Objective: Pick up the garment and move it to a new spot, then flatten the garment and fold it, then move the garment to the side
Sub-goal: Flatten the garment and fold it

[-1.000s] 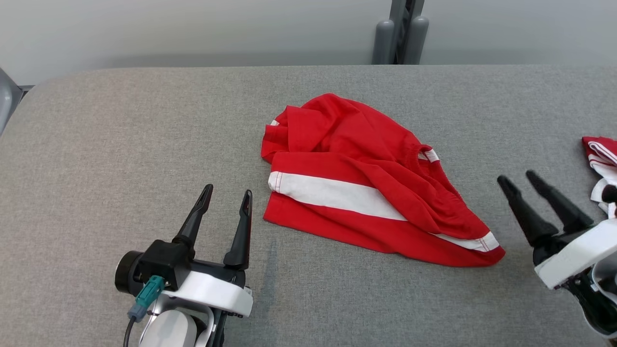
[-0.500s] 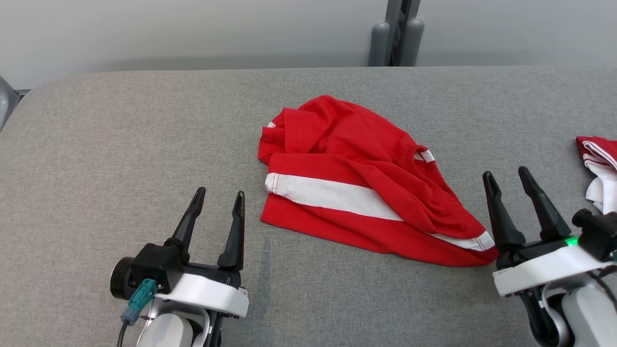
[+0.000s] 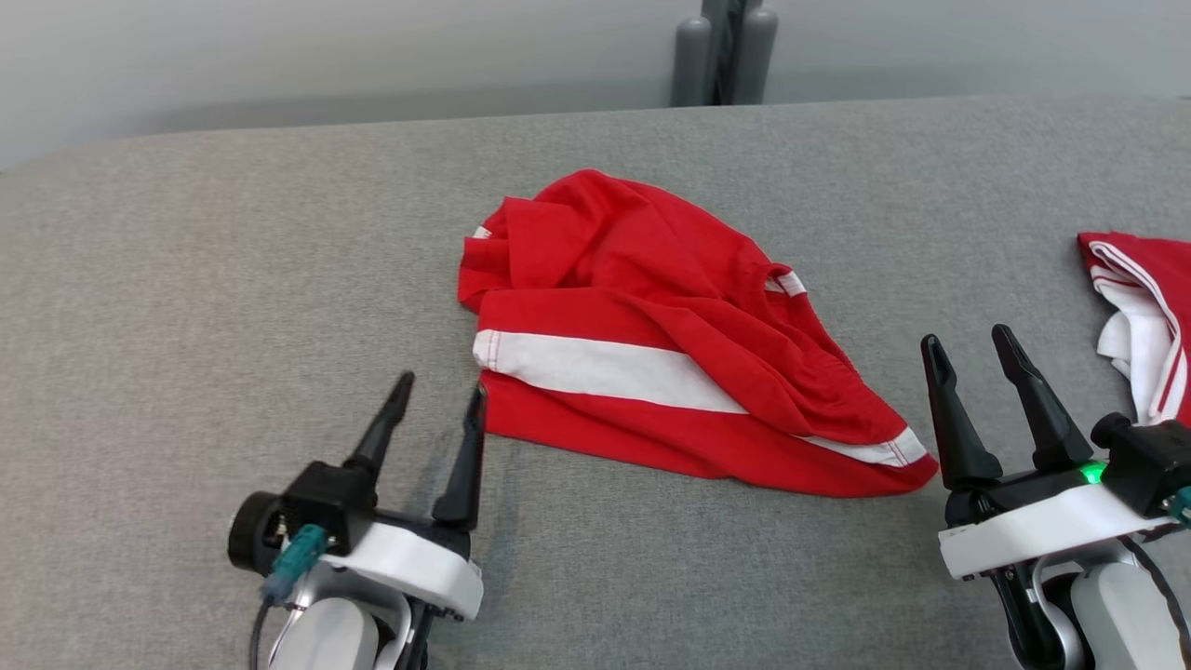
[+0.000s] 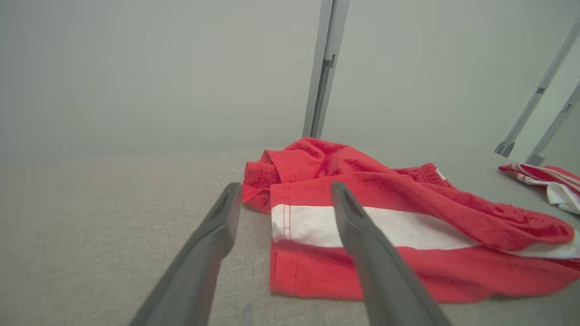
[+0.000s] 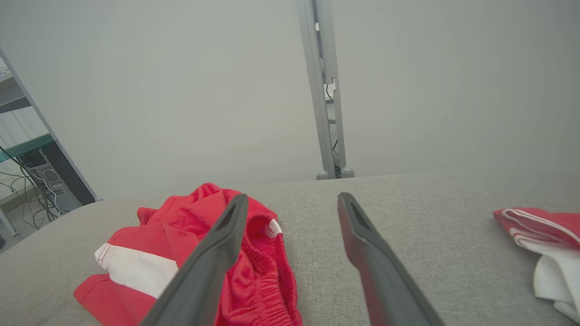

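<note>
A crumpled red garment (image 3: 670,344) with a white band lies midway along the grey counter (image 3: 186,279), well back from its far edge. The left pincer (image 3: 442,383) is spread wide and empty, one fingertip just beside the garment's left hem. The right pincer (image 3: 967,337), equally spread and empty, is near its right corner. Another red-and-white cloth (image 3: 1140,307) lies farther toward the counter's right edge.

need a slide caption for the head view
Crumpled red-and-white garment on a grey surface, flanked by open left gripper and open right gripper.
</note>
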Motion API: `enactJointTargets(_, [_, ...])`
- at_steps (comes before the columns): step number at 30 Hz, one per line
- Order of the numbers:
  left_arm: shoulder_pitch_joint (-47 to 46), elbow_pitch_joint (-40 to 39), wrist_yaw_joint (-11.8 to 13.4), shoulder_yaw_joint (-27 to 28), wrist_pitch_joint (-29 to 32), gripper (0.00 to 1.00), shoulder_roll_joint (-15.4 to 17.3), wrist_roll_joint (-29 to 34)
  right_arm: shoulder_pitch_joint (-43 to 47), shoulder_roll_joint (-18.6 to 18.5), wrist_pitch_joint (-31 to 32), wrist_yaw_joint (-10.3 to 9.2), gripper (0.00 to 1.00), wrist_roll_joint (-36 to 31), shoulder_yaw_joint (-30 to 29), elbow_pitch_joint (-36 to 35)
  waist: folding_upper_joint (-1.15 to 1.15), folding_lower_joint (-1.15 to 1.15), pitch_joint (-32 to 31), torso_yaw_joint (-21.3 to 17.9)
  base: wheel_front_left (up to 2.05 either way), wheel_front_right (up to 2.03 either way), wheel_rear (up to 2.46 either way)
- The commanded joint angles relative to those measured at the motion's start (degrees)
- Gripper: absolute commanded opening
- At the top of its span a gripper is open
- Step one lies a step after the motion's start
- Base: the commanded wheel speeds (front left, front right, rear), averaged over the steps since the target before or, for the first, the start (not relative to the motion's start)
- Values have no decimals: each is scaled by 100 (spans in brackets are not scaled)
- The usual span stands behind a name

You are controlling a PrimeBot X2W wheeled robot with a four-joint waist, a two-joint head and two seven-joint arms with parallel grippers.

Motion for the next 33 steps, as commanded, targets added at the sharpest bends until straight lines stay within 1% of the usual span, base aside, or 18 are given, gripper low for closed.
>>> enactJointTargets(1, [-75, 153, -60, -29, -1, 100, 32, 58, -8, -6, -30, 1, 100, -28, -18, -23, 0, 0, 63, -68, 0, 0, 0])
enactJointTargets(6, [-636, 1027, -226, -87, -1, 100, 114, 172, -54, 16, -30, 1, 100, -49, -11, -30, 0, 0, 245, -266, 0, 0, 0])
enactJointTargets(13, [-1317, 1980, -428, -110, 87, 100, 158, -22, -38, 46, -31, 1, 100, -68, -70, -35, 0, 0, 365, -431, 0, 0, 0])
enactJointTargets(22, [-1859, 2727, -543, -187, 143, 100, 234, -168, -70, 92, -31, 1, 100, -118, -69, -36, 0, 0, 464, -504, 0, 0, 0])
enactJointTargets(28, [-2051, 3001, -591, -321, 205, 100, 213, -320, -99, 107, -31, 1, 100, -139, -106, -33, 0, 0, 531, -499, 0, 0, 0])
enactJointTargets(29, [-2079, 3027, -601, -353, 208, 49, 209, -349, -105, 110, -31, 1, 100, -140, -112, -31, 0, 0, 539, -496, 0, 0, 0])
enactJointTargets(30, [-2100, 3048, -614, -384, 203, 22, 206, -385, -111, 113, -31, 1, 100, -142, -117, -29, 0, 0, 547, -492, 0, 0, 0])
enactJointTargets(31, [-2114, 3063, -625, -428, 192, 0, 203, -411, -112, 114, -31, 1, 100, -146, -124, -25, 0, 0, 553, -486, 0, 0, 0])
enactJointTargets(33, [-2148, 3077, -640, -494, 160, 0, 207, -467, -97, 124, -31, 1, 100, -152, -139, -13, 0, 0, 560, -471, 0, 0, 0])
